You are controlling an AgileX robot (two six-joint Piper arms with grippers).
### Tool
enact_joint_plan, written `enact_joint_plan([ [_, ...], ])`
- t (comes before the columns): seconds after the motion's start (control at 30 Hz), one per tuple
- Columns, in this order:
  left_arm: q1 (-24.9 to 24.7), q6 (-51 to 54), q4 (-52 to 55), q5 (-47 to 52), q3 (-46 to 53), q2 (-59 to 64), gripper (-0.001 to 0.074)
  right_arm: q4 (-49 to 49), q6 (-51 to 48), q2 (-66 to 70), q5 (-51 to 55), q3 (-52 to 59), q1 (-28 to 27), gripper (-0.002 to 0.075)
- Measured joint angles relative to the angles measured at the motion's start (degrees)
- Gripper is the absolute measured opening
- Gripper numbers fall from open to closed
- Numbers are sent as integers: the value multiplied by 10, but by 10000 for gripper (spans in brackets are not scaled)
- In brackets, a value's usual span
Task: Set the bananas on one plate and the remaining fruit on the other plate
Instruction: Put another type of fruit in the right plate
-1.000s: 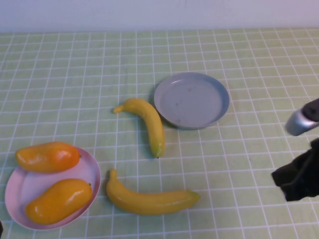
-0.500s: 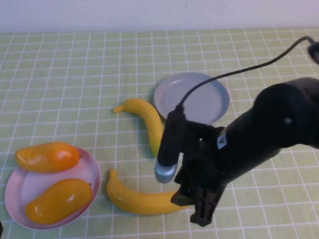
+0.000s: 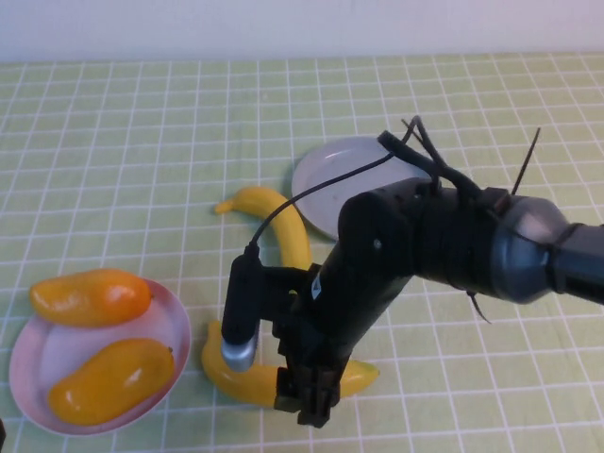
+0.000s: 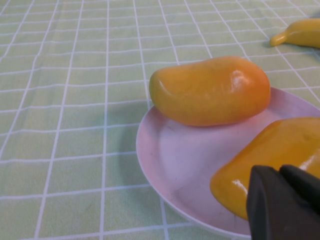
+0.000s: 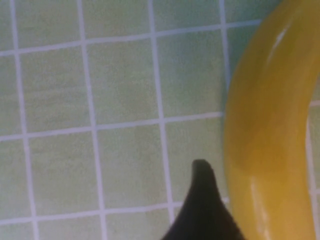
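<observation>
Two mangoes (image 3: 90,297) (image 3: 111,379) lie on the pink plate (image 3: 38,354) at the near left. One banana (image 3: 241,373) lies on the cloth just right of that plate; the other banana (image 3: 283,226) lies beside the grey-blue plate (image 3: 326,179), which holds nothing visible. My right gripper (image 3: 307,398) is down at the near banana's middle, open. In the right wrist view one finger (image 5: 202,195) stands beside the banana (image 5: 270,130); the other finger is out of frame. My left gripper (image 4: 279,171) is shut and empty, raised beside the pink plate (image 4: 170,160) by a mango (image 4: 270,150).
The right arm (image 3: 425,255) stretches across the table's middle and covers part of the grey-blue plate and both bananas. A green checked cloth (image 3: 142,142) covers the table. The far banana's tip (image 4: 300,32) shows in the left wrist view.
The right arm has swept in from the right edge to the left and lowered its gripper onto the near banana. The fruit and plates have not moved.
</observation>
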Motion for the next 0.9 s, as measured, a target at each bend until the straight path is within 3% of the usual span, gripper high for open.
enact_joint_plan([
  [0.27, 0, 0, 0, 0, 0, 0, -2, -3, 0, 50, 0, -25, 0, 430],
  [0.63, 0, 0, 0, 0, 0, 0, -2, -20, 0, 70, -13, -27, 0, 305],
  [0.9, 0, 0, 0, 0, 0, 0, -2, -22, 66, 61, -19, -27, 0, 305],
])
